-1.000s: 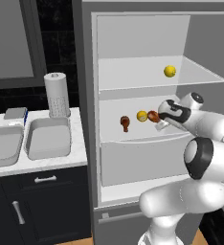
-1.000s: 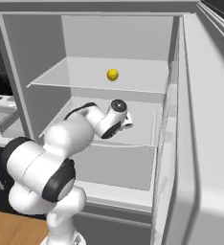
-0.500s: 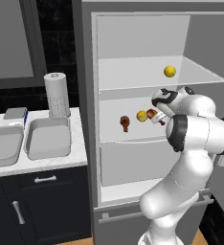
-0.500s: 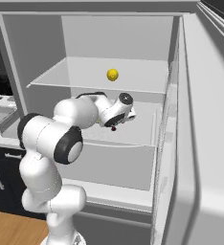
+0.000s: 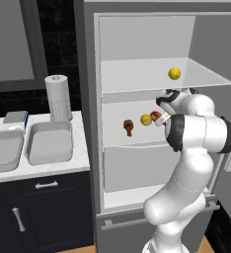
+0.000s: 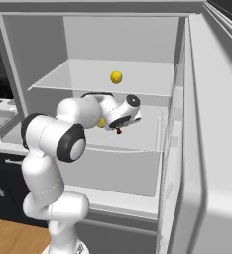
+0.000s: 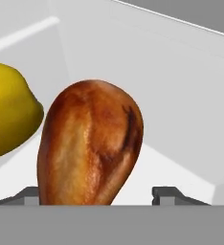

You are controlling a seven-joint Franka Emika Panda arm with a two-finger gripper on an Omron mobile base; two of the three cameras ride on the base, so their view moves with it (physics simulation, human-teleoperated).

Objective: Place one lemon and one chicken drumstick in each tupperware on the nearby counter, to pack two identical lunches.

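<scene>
Your gripper (image 7: 95,194) has pushed deeper onto the middle fridge shelf; jaws part-open, straddling a glossy reddish-brown chicken drumstick (image 7: 90,143); grip uncertain; round yellow lemon (image 7: 8,115) just left.

Lemon (image 7: 8,115) seemingly just beside drumstick (image 7: 87,143), right side open

Two tupperware tubs (image 5: 49,142) sit on the counter (image 5: 63,167), left of the open fridge (image 5: 137,148). On its middle shelf, the end effector (image 5: 159,118) reaches a drumstick (image 5: 155,116) beside a lemon (image 5: 145,119); another drumstick (image 5: 128,126) lies further left.
</scene>
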